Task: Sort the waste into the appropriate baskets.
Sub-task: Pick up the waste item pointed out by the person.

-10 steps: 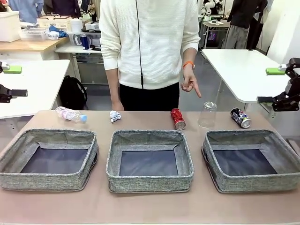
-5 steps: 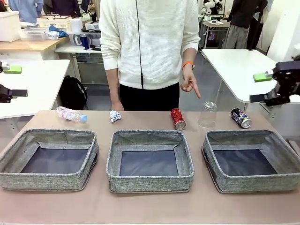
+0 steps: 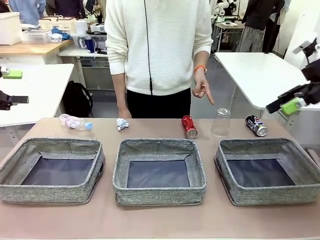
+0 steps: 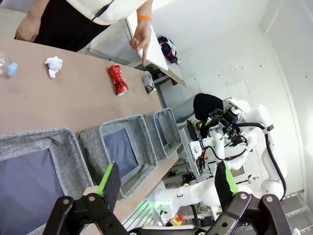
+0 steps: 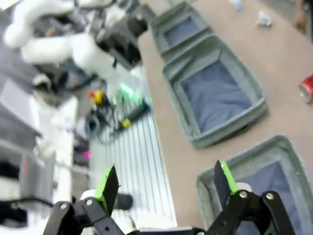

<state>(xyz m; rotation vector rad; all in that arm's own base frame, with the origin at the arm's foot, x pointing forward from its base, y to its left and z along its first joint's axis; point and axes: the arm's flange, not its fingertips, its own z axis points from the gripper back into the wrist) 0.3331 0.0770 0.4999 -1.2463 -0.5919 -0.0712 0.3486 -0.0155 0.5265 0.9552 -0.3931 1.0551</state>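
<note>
Lying in a row along the far side of the table (image 3: 160, 220), the waste is seen apart from both robot hands. With the middle basket (image 3: 160, 192) taken as the clock's centre in the front view, the bottle (image 3: 75, 121) is found on its side at 10 o'clock, the paper ball (image 3: 122, 123) at 11 o'clock, the red can (image 3: 189, 126) on its side at 1 o'clock, the clear plastic cup (image 3: 221, 122) between 1 and 2 o'clock, apparently stood mouth down, and the dark blue can (image 3: 256, 125) on its side at 2 o'clock. The left basket (image 3: 50, 192) is placed at 9 o'clock and the right basket (image 3: 270, 195) at 3 o'clock; nothing is seen inside any of the three. A person's hand (image 3: 202, 90) is held above the table at 1 o'clock, one finger pointed down between the red can and the cup. The left hand (image 4: 165, 176) is held off the table at 10 o'clock, its fingers wide apart and nothing gripped. The right hand (image 5: 166, 178) is raised at 2 o'clock, beyond the right basket, its fingers likewise spread with nothing between them.
</note>
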